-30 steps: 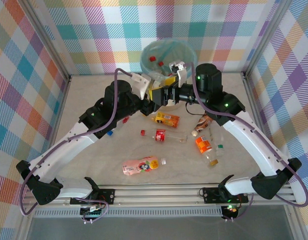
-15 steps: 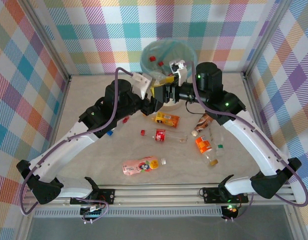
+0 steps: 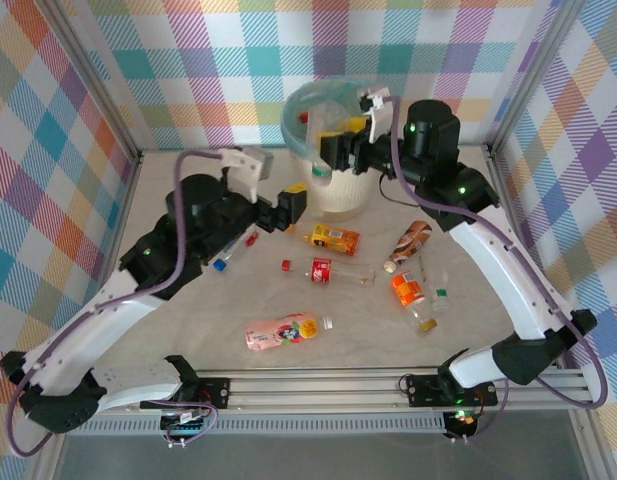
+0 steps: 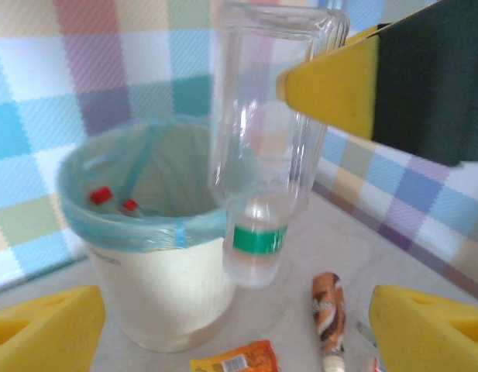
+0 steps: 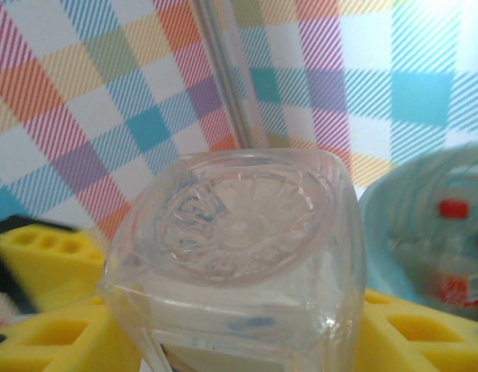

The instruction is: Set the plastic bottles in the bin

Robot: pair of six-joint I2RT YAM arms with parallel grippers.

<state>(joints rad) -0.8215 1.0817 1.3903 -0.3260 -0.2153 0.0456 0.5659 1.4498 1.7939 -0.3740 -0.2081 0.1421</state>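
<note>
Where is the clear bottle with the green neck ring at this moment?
In the left wrist view, the clear bottle hangs neck-down in the right tool, in front of the bin, at the right part of its rim.

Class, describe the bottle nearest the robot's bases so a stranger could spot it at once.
Start at the cream bin at the far side of the table, then come toward the near edge past the other bottles. The last bottle lies on its side, alone between the two arms. Its pink and yellow label sets it apart from the red-labelled bottle and the orange-labelled ones.
</note>
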